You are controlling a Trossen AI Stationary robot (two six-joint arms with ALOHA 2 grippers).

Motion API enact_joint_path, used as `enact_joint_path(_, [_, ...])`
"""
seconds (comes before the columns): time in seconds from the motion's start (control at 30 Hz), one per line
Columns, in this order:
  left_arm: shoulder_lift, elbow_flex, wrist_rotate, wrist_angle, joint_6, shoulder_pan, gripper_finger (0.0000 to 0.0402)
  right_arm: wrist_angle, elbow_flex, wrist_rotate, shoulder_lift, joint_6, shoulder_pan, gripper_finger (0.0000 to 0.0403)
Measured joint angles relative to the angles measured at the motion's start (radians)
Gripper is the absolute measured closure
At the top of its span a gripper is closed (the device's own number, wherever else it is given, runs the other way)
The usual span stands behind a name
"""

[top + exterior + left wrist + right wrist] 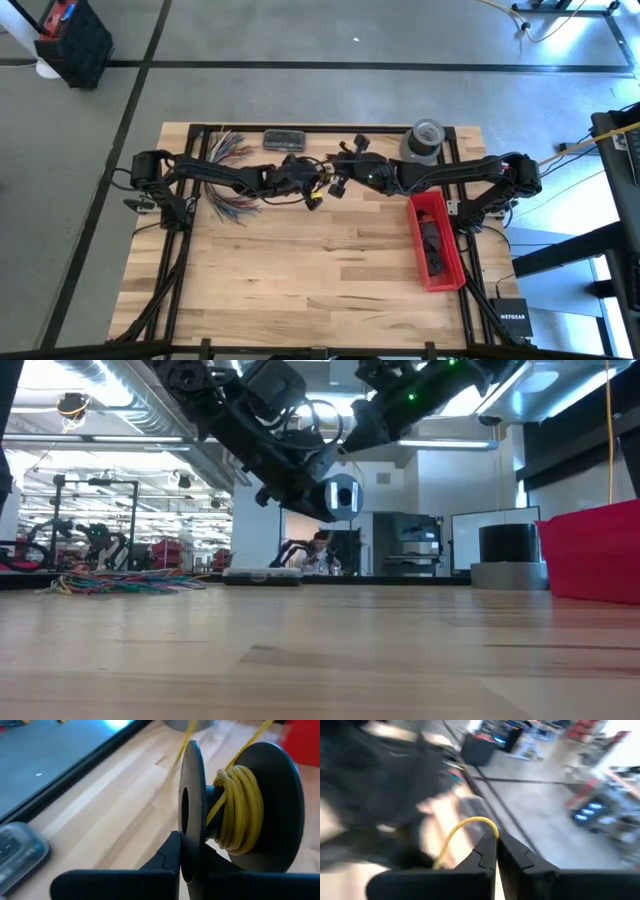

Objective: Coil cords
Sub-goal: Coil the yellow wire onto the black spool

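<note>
Big picture from above: the wooden table (300, 270) fills the middle of the floor, both dark arms stretched in from the sides and meeting over its far half. Along the right side sits the red bin (436, 243), and at the far edge a roll of grey tape (424, 137). On the left, a spread of multicoloured wires (226, 180), with a small clear case (284, 137) just beyond the meeting point.

The low view adds what the overhead cannot: both arms hang well clear of the tabletop, nothing touching the wood beneath them, and the room runs on far behind.

Now the left gripper (312, 192), and only its own wrist camera tells the story here: its fingers (167, 857) are clenched on the rim of a black spool (235, 810), gripping the near flange edge-on. Wound round the spool's hub is the yellow cord (240, 810), several tight turns, with strands running off toward the far side of the table.

The right gripper (496, 847) sits just beside the left one over the far middle of the table. Its wrist view shows the fingers pinched together on that same yellow cord, which arcs up out of the fingertips and curves away. From above, that cord shows only as a small yellow patch where the arms meet.
</note>
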Motion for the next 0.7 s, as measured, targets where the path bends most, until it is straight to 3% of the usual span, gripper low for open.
enact_joint_path(0.27, [0.0,0.0,0.105,-0.131,0.084,0.0,0.0402,-0.133,0.0,0.235,-0.008,-0.079,-0.001,0.0389])
enact_joint_path(0.47, [-0.008,0.016,0.119,-0.228,0.084,-0.005,0.0402,-0.435,0.0,0.268,-0.069,-0.029,0.028,0.0322])
enact_joint_path(0.57, [-0.018,0.05,0.121,-0.324,0.083,-0.013,0.0402,-0.629,0.0,0.184,-0.118,0.062,0.048,0.0281])
enact_joint_path(0.7, [-0.038,0.069,0.121,-0.421,0.067,-0.04,0.0402,-0.74,-0.034,-0.099,-0.145,0.174,0.052,0.0246])
